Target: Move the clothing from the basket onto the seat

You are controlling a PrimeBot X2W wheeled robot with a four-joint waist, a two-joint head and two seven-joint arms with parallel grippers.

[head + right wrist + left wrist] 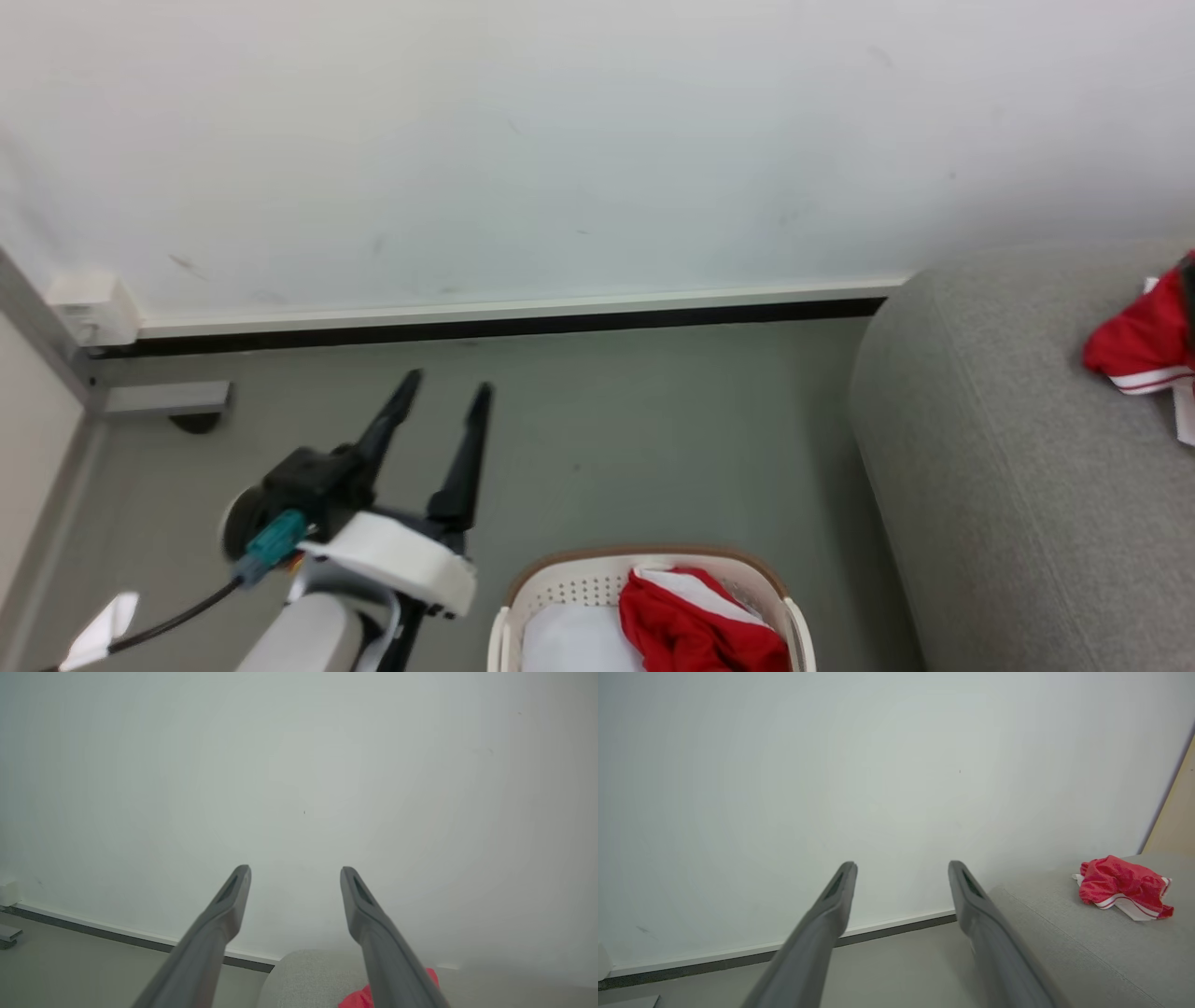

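The left gripper [446,383] and right gripper [294,870] were held empty, jaws apart. Red clothing [695,625] was seen in the basket [560,583]; one garment [1134,341] was seen lying on the seat [980,448].

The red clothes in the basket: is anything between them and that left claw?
Nothing visible blocks it. The left gripper is open above the floor, left of the basket; the red clothing lies uncovered inside, with only the basket's rim to clear.
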